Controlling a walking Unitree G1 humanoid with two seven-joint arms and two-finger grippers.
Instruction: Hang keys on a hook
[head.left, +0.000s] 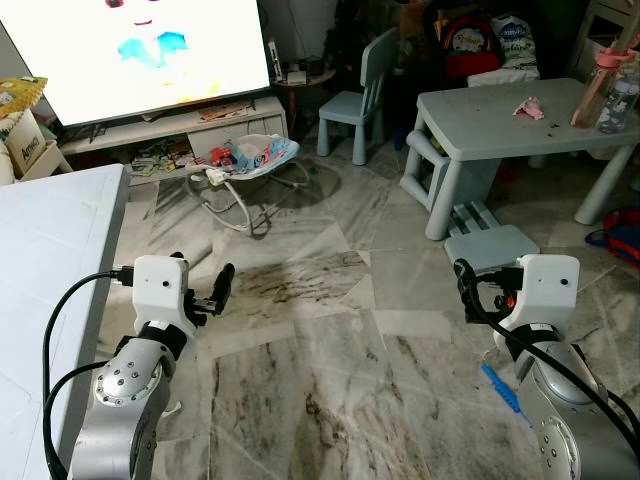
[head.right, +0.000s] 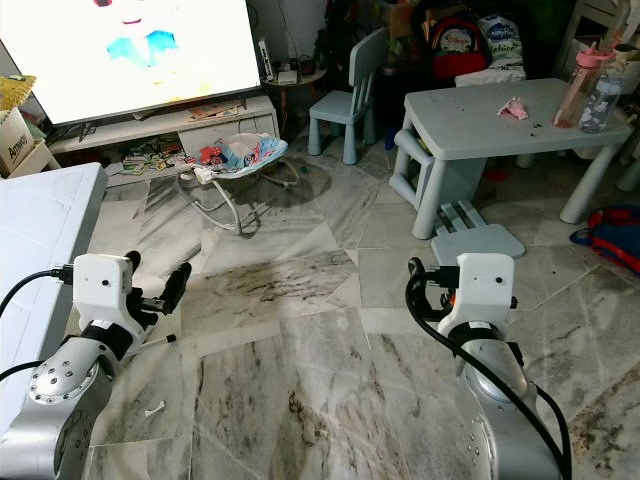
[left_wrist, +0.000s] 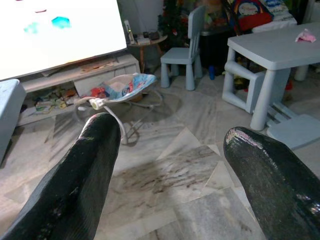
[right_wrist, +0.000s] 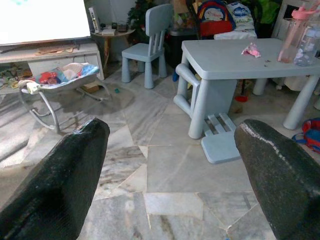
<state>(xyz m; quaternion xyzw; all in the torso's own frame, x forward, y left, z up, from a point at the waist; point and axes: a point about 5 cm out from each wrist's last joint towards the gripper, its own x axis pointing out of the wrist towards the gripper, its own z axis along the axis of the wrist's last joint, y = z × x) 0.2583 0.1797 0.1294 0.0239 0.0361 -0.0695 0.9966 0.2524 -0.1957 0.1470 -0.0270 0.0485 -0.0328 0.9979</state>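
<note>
I hold both arms raised in front of the body over the marble floor (head.left: 330, 330). The left gripper (left_wrist: 170, 175) sits low on the left; its fingers (left_wrist: 75, 185) are spread apart with nothing between them. The right gripper (right_wrist: 170, 175) sits low on the right; its fingers (right_wrist: 285, 175) are likewise spread apart and empty.

I cannot locate keys or a hook in any view.

Surroundings:
- A white counter (head.left: 50, 260) runs along the left edge, just beside the left arm.
- A baby bouncer (head.left: 245, 165) stands on the floor ahead, in front of a low TV stand (head.left: 170, 125) carrying a lit screen (head.left: 140, 50).
- A pale blue child's chair (head.left: 362, 95) stands beyond the bouncer.
- A pale blue child's table (head.left: 520, 115) stands ahead to the right. It carries a pink crumpled item (head.left: 528, 108) and two bottles (head.left: 605, 90) near its far right end.
- A second pale blue child's chair lies tipped over on the floor beside the table, near the right arm.
- A blue brush-like item (head.left: 500, 388) lies on the floor just beside the right arm.
</note>
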